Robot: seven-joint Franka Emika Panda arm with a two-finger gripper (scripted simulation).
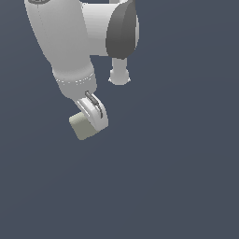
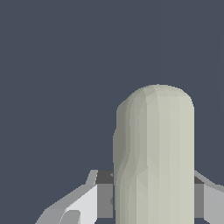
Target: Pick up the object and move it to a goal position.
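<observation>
Plain dark slate-blue ground (image 1: 177, 177) across both views, flat and unmarked; impossible to tell whether anything rests directly on it.

I read the object (image 1: 83, 127) as pale beige-olive, plain and matte, no markings; in the wrist view it (image 2: 155, 162) shades a little darker olive along its nine o'clock flank. The gripper (image 1: 93, 114) is white, with a thin dark grey strip on its finger. Wrist view gives me light grey and white fingers (image 2: 85, 203) with dark grey pads beside the block. The arm (image 1: 63, 37) is white, one charcoal joint cap at two o'clock. The background (image 1: 186, 163) is flat slate blue-grey throughout.
</observation>
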